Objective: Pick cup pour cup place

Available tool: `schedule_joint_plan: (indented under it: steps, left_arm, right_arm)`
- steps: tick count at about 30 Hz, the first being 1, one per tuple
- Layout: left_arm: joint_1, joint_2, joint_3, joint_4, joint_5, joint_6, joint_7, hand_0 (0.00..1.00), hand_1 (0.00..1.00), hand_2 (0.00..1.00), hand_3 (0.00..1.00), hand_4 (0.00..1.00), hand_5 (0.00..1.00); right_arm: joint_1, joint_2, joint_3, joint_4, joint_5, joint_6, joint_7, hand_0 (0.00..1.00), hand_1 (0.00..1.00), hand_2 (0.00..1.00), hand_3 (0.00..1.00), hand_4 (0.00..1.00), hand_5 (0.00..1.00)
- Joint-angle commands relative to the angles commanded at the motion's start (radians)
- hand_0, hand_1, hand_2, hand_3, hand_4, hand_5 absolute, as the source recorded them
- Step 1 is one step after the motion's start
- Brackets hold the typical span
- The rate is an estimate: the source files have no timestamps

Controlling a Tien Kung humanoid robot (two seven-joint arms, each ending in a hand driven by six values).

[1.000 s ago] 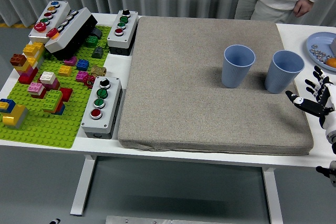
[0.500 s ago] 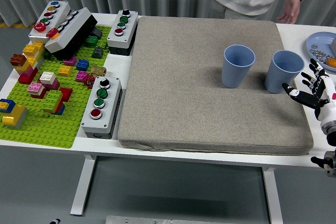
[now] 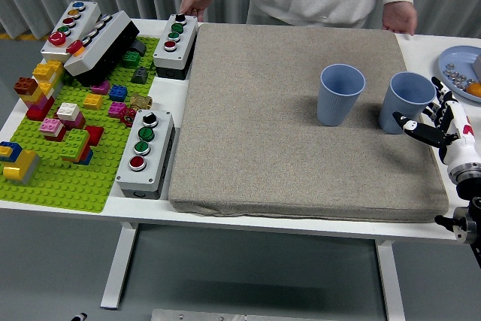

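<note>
Right hand (image 3: 440, 122) reaching in with fingers spread and empty, just short of the nearer blue cup (image 3: 406, 102) directly ahead on the grey mat (image 3: 285, 155). Second blue cup (image 3: 341, 95) upright just beyond. Person's hands (image 3: 398, 16) resting at the far edge.

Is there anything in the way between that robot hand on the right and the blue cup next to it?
Nothing visible. The right hand, fingers spread, sits just beside the right blue cup on the grey mat, with only bare mat between them. The other blue cup stands on the far side, out of the path.
</note>
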Motion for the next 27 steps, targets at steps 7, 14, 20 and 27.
schedule_joint_plan:
  steps: [7,14,20,27]
  left_arm:
    - [0.003,0.0,0.004,0.0,-0.003,0.0,0.001,0.839,0.808,0.881,0.807,0.636,0.998]
    - [0.001,0.0,0.006,0.0,-0.005,0.0,-0.001,0.839,0.808,0.882,0.807,0.635,0.998]
    - [-0.003,0.0,0.007,0.0,-0.006,0.001,-0.002,0.839,0.807,0.882,0.807,0.636,0.998]
    - [-0.003,0.0,0.009,0.0,-0.006,0.001,-0.002,0.839,0.808,0.883,0.807,0.637,0.998]
  right_arm:
    - [0.012,0.006,-0.009,-0.017,0.004,0.007,0.001,0.927,0.879,0.992,0.998,0.857,0.187]
    - [0.028,0.008,-0.014,-0.035,0.007,0.012,0.002,0.928,0.879,0.991,0.996,0.855,0.193]
    - [0.044,0.01,-0.014,-0.047,0.007,0.016,0.001,0.928,0.878,0.99,0.993,0.854,0.192]
    - [0.053,0.016,-0.02,-0.054,0.01,0.017,0.002,0.928,0.876,0.981,0.988,0.854,0.194]
